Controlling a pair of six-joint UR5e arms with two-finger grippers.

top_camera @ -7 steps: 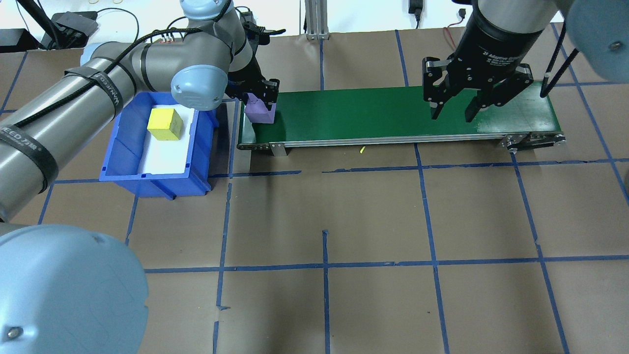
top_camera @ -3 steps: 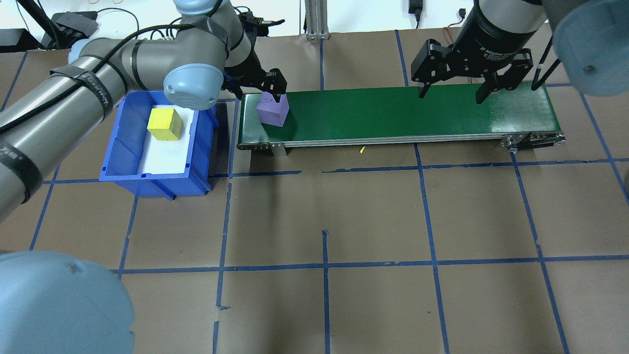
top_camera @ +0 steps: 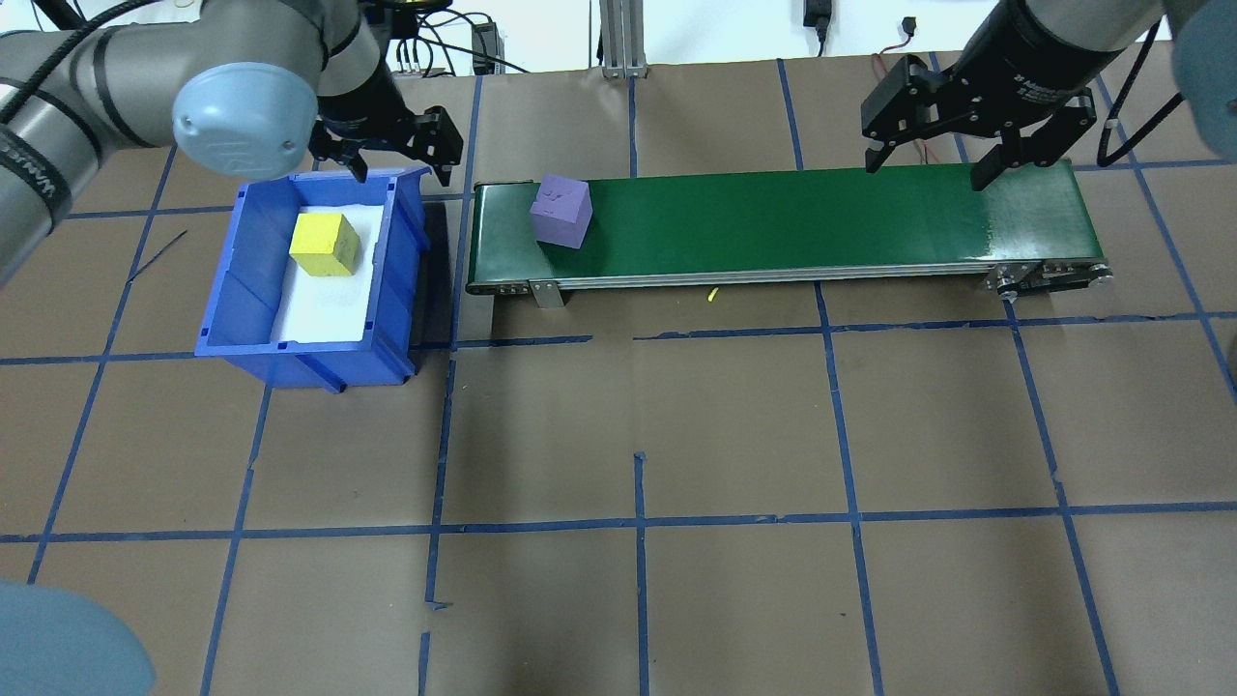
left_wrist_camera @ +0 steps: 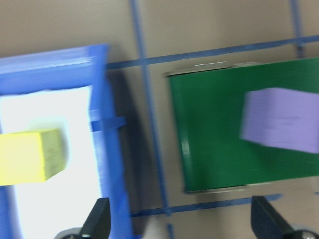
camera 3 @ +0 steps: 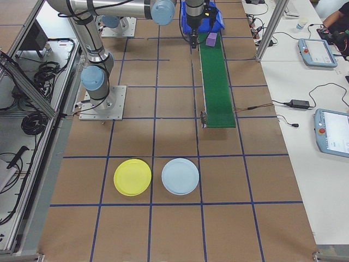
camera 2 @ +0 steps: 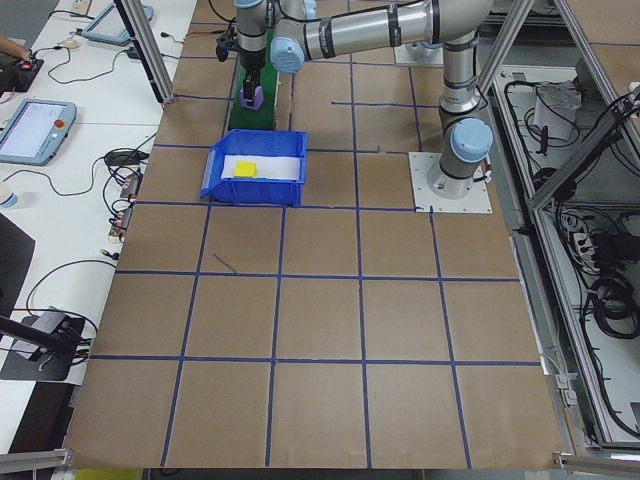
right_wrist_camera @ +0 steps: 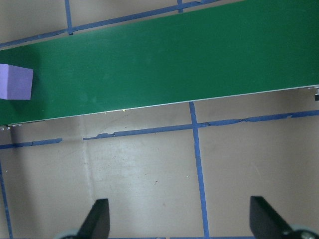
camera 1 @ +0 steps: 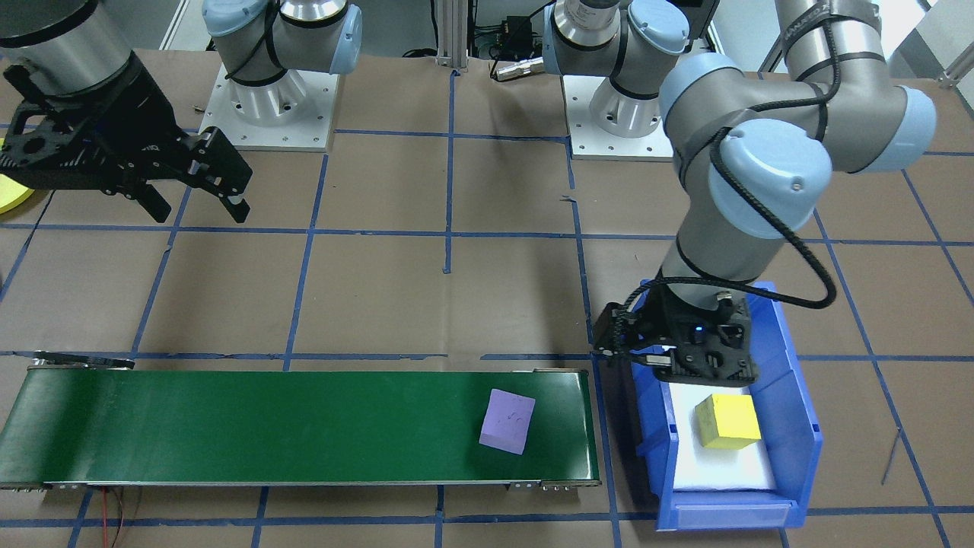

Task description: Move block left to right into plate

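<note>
The left hand [top_camera: 401,150] has let go of the purple block [top_camera: 560,211] and moved away over the blue bin [top_camera: 217,309], fingers spread wide. The block sits alone on the green belt's [top_camera: 773,222] left end, a little turned. The right hand [top_camera: 933,155] hangs wide too, empty. The yellow plate [camera 3: 132,177] lies far off.

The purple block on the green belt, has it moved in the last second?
Yes. The purple block has slid along the green belt, away from the blue bin and toward the far end.
</note>
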